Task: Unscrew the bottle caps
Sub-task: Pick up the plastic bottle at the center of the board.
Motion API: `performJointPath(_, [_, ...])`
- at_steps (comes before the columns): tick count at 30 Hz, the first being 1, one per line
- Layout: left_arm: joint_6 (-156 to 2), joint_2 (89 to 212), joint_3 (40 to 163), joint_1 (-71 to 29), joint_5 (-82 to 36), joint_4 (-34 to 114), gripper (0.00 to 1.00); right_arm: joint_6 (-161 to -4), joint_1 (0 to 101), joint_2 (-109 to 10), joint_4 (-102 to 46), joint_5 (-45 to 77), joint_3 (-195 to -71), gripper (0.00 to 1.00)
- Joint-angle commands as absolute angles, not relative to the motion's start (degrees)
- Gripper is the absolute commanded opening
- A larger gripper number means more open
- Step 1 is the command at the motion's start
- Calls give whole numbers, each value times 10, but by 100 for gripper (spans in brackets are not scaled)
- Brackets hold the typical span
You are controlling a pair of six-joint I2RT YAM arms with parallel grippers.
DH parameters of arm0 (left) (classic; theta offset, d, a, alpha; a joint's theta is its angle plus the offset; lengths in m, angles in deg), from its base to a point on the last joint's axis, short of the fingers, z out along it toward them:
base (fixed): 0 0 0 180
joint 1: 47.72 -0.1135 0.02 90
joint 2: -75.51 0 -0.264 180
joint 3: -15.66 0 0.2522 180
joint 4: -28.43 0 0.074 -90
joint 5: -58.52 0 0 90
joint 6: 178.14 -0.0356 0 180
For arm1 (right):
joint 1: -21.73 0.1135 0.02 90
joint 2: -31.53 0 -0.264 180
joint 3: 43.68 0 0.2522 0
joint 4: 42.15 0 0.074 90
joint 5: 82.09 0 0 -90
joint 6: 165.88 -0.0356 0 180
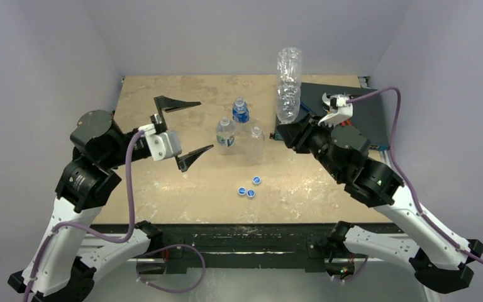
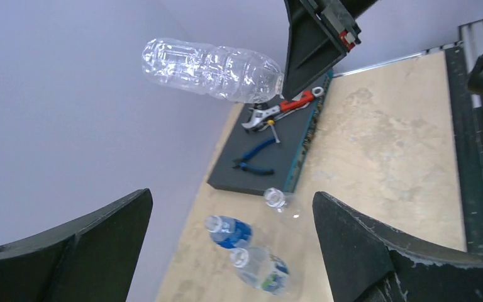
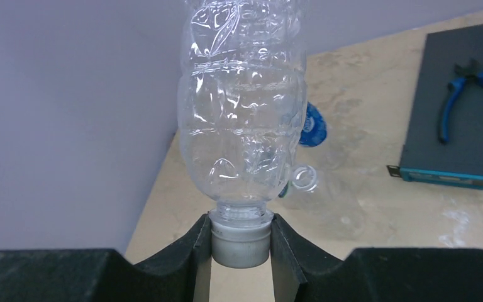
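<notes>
Right arm (image 1: 352, 163) stretches toward the far edge of the table (image 1: 163, 189), right claw (image 3: 240, 251) pinching an upended bottle (image 3: 242, 107) by its white cap (image 3: 240, 241); left claw (image 1: 205, 126) gapes empty.

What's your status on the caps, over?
Right gripper shut on white cap, crinkled bottle held off table. Left gripper open, empty. Three blue caps loose on table. Nothing in the way.

You count four bottles (image 1: 288, 85) (image 1: 241, 111) (image 1: 226, 135) (image 1: 256, 143), three loose blue caps (image 1: 256, 180) (image 1: 242, 190) (image 1: 250, 192), one white cap (image 3: 241, 245), one wrench (image 2: 280, 108), one pair of pliers (image 2: 255, 157).
</notes>
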State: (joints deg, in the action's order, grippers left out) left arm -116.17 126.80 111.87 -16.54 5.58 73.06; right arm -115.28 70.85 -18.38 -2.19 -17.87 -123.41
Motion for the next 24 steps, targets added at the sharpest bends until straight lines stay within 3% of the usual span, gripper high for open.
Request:
performJointPath(1, [-1319,1258,1139,-168,63,710,100,-1067,710,-230,-10,-56,-1313,6])
performJointPath(16, [-1898,1139,931,-168,23,678,100,-1059,717,-388,16,189,-1486,4])
performJointPath(24, [-1953,1126,860,-168,1,559,100,-1066,749,-436,38,220,-1519,1])
